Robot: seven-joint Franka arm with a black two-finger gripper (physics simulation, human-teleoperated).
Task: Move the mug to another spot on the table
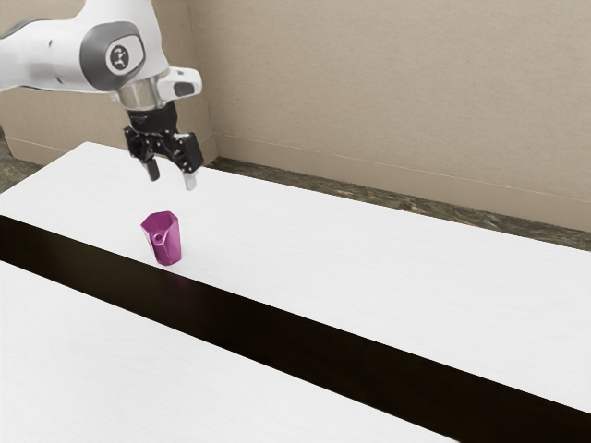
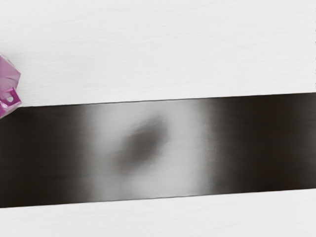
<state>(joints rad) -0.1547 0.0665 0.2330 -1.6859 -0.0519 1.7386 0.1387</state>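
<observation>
A small magenta mug [image 1: 162, 238] stands upright on the white table [image 1: 388, 258], right at the edge of a dark stripe. My gripper [image 1: 172, 177] hangs in the air above and slightly behind the mug, well clear of it. Its two fingers stand apart with nothing between them, so it is open. In the wrist view the mug [image 2: 7, 93] peeks in at the picture's edge, beside the dark stripe [image 2: 256, 143].
A wide black stripe [image 1: 305, 341] runs diagonally across the table, splitting it into two white areas. A beige wall [image 1: 416, 92] and a dark stone floor strip [image 1: 434, 205] lie behind the table's far edge.
</observation>
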